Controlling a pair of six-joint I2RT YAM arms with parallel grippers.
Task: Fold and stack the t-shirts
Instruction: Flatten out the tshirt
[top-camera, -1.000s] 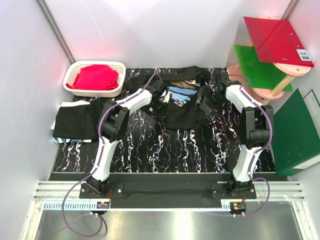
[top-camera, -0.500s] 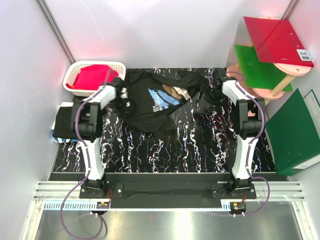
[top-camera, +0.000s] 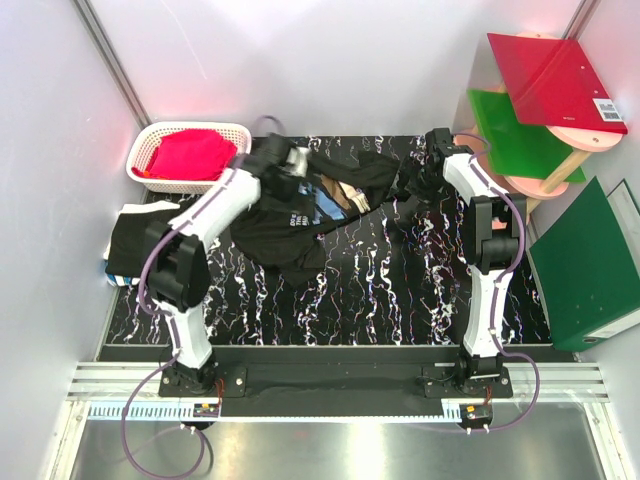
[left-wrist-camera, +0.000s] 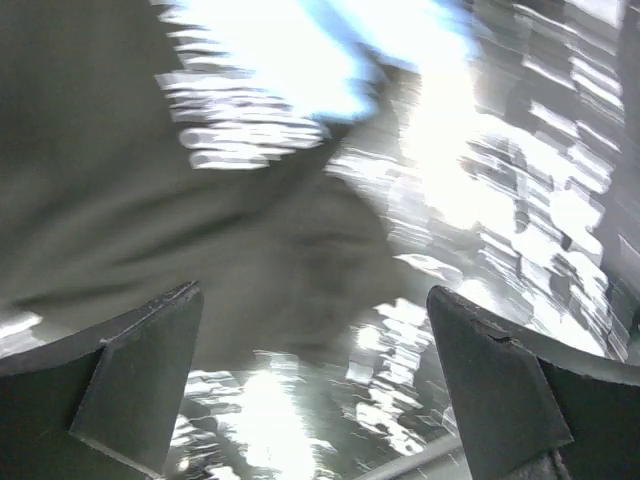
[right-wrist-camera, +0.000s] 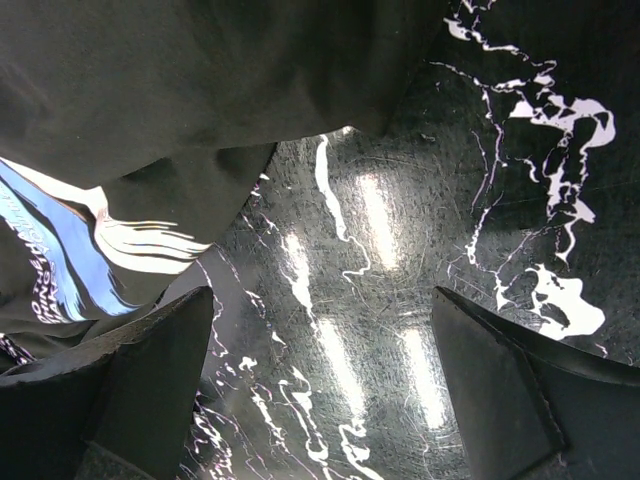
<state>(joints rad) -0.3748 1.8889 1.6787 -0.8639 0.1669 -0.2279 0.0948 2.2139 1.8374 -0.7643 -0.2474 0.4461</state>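
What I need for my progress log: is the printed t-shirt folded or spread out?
Neither: the printed t-shirt lies crumpled in a heap, its print partly hidden by bunched cloth.

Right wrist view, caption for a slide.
Open fingers hover over the marbled table beside a crumpled black printed t-shirt.

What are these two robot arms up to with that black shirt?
They are meant to fold and stack t-shirts. Right now the printed black t-shirt lies crumpled and unfolded at the far side of the black marbled table. The left claw is above its far-left part and the right claw is beside its right end. Both are open and hold nothing. A pile of folded black clothing sits at the table's left edge.
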